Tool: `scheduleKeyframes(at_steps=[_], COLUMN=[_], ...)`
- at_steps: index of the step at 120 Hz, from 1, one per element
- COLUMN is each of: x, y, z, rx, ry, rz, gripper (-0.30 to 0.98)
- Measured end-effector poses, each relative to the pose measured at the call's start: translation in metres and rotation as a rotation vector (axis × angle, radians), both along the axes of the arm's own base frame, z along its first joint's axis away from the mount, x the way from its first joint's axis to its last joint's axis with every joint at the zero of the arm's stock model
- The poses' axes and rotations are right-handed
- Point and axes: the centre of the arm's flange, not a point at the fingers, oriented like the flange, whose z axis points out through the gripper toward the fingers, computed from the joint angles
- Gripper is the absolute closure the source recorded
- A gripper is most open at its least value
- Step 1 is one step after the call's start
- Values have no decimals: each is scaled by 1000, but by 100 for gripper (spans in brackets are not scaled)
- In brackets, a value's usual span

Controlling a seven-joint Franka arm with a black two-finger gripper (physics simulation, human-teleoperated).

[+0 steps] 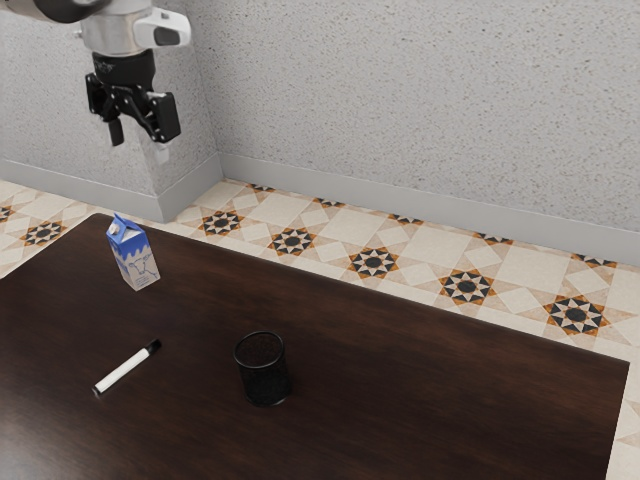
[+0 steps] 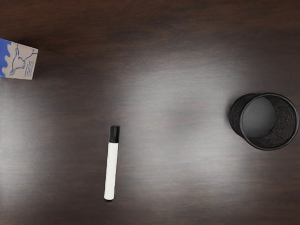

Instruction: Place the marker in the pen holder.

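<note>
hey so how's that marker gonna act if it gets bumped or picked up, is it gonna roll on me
The marker looks like a slim, straight tube, so it's probably light and should stay stiff when gripped. It's lying on its side on a smooth-looking table, so a sideways nudge would likely set it rolling.

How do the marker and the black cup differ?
The marker is white with black ends, while the mesh pen holder is black all over. The marker lies on its side; the pen holder stands upright. The marker is slim and solid-looking, the pen holder wide and open-topped. Both rest on the dark wooden table.
</note>
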Motion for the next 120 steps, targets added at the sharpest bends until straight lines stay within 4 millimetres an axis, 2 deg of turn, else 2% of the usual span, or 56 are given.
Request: scheduleKeyframes(at_steps=[7, 13, 17, 24, 32, 55, 70, 89, 120], x=[4, 6, 8, 8, 3, -40, -62, -61, -44], y=[3, 4, 3, 4, 14, 62, 69, 89, 124], z=[-2, -12, -34, -84, -136, -243, -302, -339, -390], rx=[0, 0, 0, -4, -19, -40, -44, -49, -57], ry=[-15, -9, 21, 87, 141, 227, 245, 218, 174], rz=[16, 25, 29, 36, 62, 218, 272, 340, 356], gripper=[0, 0, 0, 0, 0, 0, 0, 0, 1])
